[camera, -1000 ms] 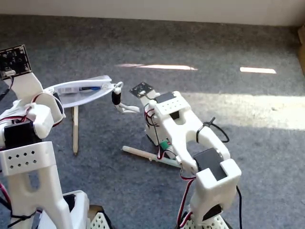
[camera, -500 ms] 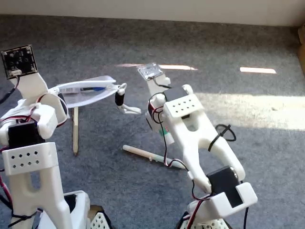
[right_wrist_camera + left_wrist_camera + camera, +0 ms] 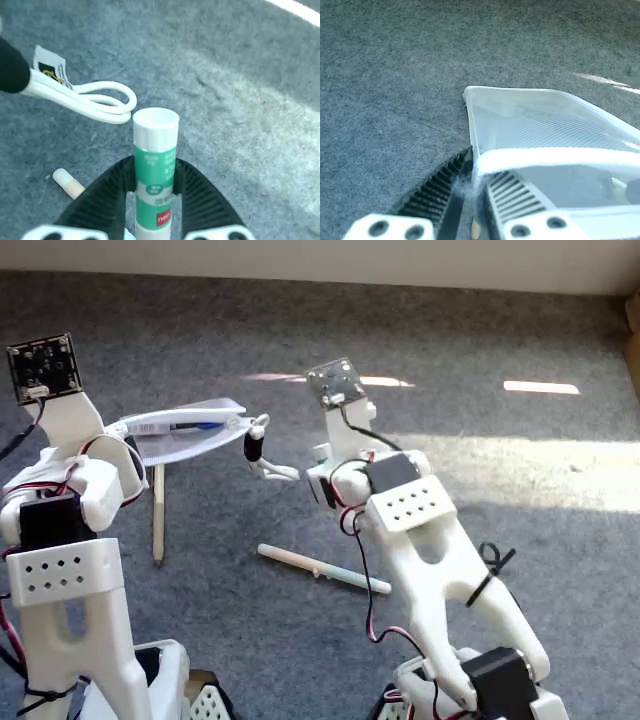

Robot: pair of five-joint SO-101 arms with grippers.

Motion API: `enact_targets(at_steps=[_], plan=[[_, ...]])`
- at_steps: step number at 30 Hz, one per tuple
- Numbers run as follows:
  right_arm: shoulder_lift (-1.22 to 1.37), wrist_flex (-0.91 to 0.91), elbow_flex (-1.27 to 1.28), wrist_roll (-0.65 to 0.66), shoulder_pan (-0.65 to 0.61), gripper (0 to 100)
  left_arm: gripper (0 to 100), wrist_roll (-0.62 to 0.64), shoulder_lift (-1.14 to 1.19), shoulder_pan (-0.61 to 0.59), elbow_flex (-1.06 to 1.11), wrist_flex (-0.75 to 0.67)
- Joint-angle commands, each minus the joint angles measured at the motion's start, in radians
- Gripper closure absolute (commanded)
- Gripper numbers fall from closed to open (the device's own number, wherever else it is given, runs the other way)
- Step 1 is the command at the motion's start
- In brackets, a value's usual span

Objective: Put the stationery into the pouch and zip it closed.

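Early-to-mid task, nothing sealed yet.

- Pouch (image 3: 180, 443): white mesh, held up off the carpet (image 3: 520, 330) at far left. Left gripper (image 3: 475, 167) is pinched on its near edge, jaws pressed onto the fabric. The end with the white strap (image 3: 268, 468) and black tab points right, toward the other arm.
- Something bluish shows through the mesh in the high view. Possibly one item is already inside, but I can't tell what it is.
- Glue stick (image 3: 155, 145): green and white, upright in the right gripper (image 3: 155, 172), jaws clamped on its body with the cap end sticking out. It is lifted clear of the carpet, near the strap end of the pouch but apart from it. Not in yet.
- Two pens lie loose on the carpet: one pen (image 3: 157, 515) just below the pouch by the left arm, and a second pen (image 3: 320, 568) lying diagonally, nearer the camera, between the two arms.

Judgement: the pouch is presented and the glue stick is grasped and raised, so insertion looks like the current step. Left to do: glue stick in, both pens picked up and put in, then the zip pulled shut. Can't tell how far the zip is open.
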Motion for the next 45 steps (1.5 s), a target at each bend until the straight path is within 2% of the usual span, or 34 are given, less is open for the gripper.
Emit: enact_targets(at_steps=[1, 10, 12, 18, 27, 34, 41, 45], plan=[[-0.125, -0.071, 0.065, -0.008, 0.002, 99.1, 99, -0.005, -0.004, 0.025, -0.002, -0.002], [-0.323, -0.079, 0.113, -0.011, -0.077, 99.2, 99, -0.005, -0.004, 0.027, -0.004, -0.003], [-0.383, -0.085, 0.14, -0.049, -0.079, 99.2, 99, -0.005, -0.004, 0.027, -0.004, -0.003], [-0.565, -0.205, 0.265, -0.077, -0.081, 99.2, 99, -0.005, -0.004, 0.027, -0.004, -0.003], [-0.725, -0.36, 0.407, -0.08, -0.163, 99.3, 99, -0.005, -0.002, 0.027, -0.004, -0.003], [-0.734, -0.47, 0.449, -0.295, -0.168, 99.3, 99, -0.005, -0.002, 0.027, -0.004, -0.003], [-0.737, -0.473, 0.444, -0.4, -0.186, 99.3, 99, -0.005, -0.002, 0.027, -0.004, -0.003], [-0.739, -0.556, 0.464, -0.408, -0.229, 99.3, 99, -0.005, -0.001, 0.027, -0.004, -0.003]])
